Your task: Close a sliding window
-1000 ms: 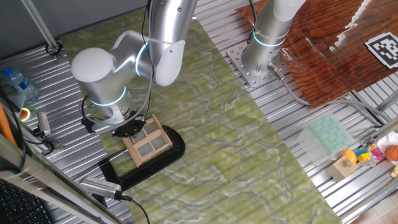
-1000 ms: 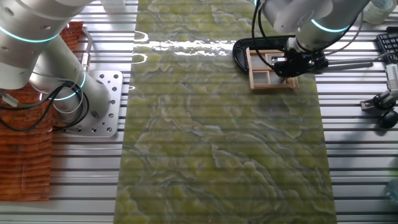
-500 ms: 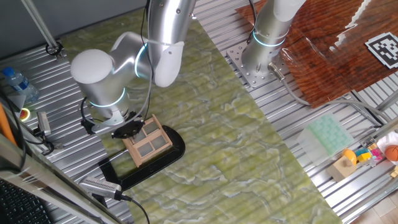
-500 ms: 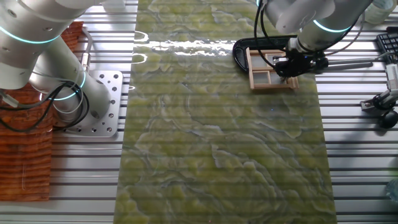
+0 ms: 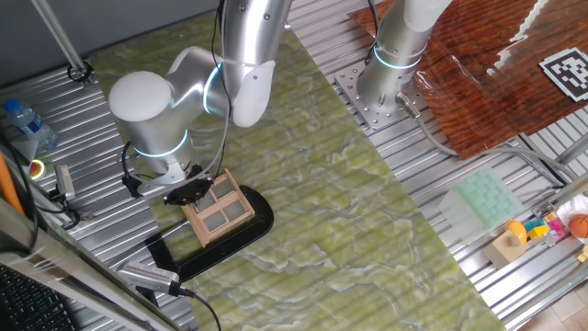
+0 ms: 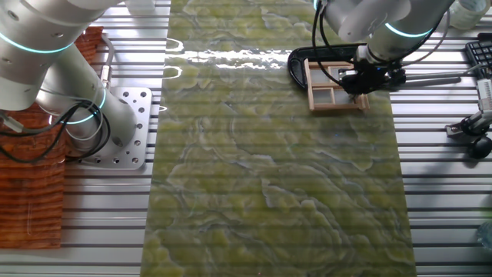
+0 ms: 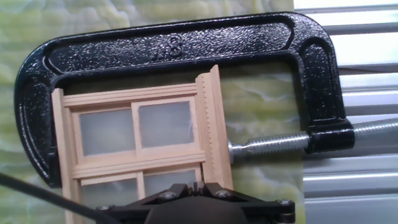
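Observation:
The sliding window [image 5: 220,210] is a small tan wooden frame with grey panes, lying flat on the green mat inside a black C-clamp [image 5: 250,233]. In the hand view the window [image 7: 138,144] fills the left and centre, and its right-hand wooden post stands a little apart from the panes. My gripper [image 5: 190,194] hangs low over the window's edge nearest the arm. Its fingertips [image 7: 198,186] are pressed together at the bottom of the hand view, just above the window's lower pane and right post, with nothing between them. From the other side, the gripper [image 6: 360,83] covers the window's [image 6: 329,87] right part.
The C-clamp [image 7: 186,38] arches round the window and its threaded screw [image 7: 273,144] presses on the right post. A second arm's base [image 5: 381,87] stands at the back, with a water bottle [image 5: 23,121] at the far left. Small coloured objects [image 5: 537,230] lie at the right edge.
The arm has shifted only slightly over the window. The window and clamp look the same.

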{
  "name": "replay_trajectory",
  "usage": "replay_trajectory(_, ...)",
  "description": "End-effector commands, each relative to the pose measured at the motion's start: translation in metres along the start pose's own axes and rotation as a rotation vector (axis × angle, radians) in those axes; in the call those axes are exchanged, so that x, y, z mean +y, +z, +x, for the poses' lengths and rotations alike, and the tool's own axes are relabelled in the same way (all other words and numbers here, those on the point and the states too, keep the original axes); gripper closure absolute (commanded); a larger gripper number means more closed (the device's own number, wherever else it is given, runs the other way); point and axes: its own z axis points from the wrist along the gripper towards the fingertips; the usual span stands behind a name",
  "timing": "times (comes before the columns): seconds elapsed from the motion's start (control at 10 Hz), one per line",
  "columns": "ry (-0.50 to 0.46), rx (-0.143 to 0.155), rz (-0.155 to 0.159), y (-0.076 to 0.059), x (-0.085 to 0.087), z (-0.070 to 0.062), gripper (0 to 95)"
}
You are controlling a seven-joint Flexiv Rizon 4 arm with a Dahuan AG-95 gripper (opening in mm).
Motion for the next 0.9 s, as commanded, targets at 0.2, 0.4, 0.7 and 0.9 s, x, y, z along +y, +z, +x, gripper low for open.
replay_trajectory(0.2, 0.114, 0.037, -0.023, -0.018, 0.004, -0.009, 95.0)
replay_trajectory(0.4, 0.255, 0.050, -0.022, -0.041, 0.013, -0.023, 95.0)
replay_trajectory(0.7, 0.356, 0.074, -0.033, -0.069, 0.008, -0.033, 95.0)
replay_trajectory(0.9, 0.365, 0.079, -0.044, -0.082, 0.006, -0.038, 95.0)
